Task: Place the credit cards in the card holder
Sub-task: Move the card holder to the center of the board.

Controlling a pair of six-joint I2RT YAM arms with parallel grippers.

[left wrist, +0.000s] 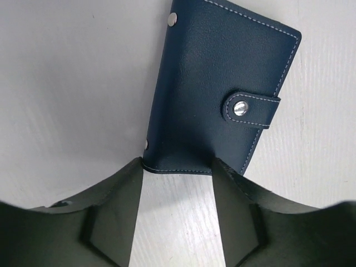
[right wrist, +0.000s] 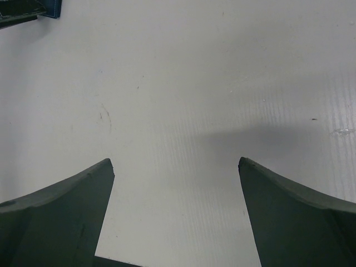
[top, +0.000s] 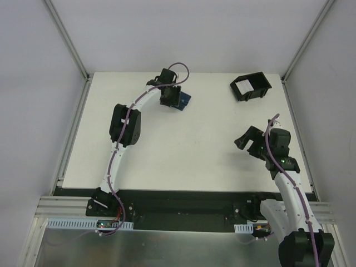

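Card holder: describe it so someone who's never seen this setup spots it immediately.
On the white table, look toward the far side near the middle, at the left gripper. The card holder lies flat there: dark blue, pale stitching, closed by a tab with a silver snap. The black box at far right is open-topped instead.

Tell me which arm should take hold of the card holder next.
Left. The left arm has its jaws at the near edge of the closed card holder; the right arm hangs over the table well away from it, jaws wide open.
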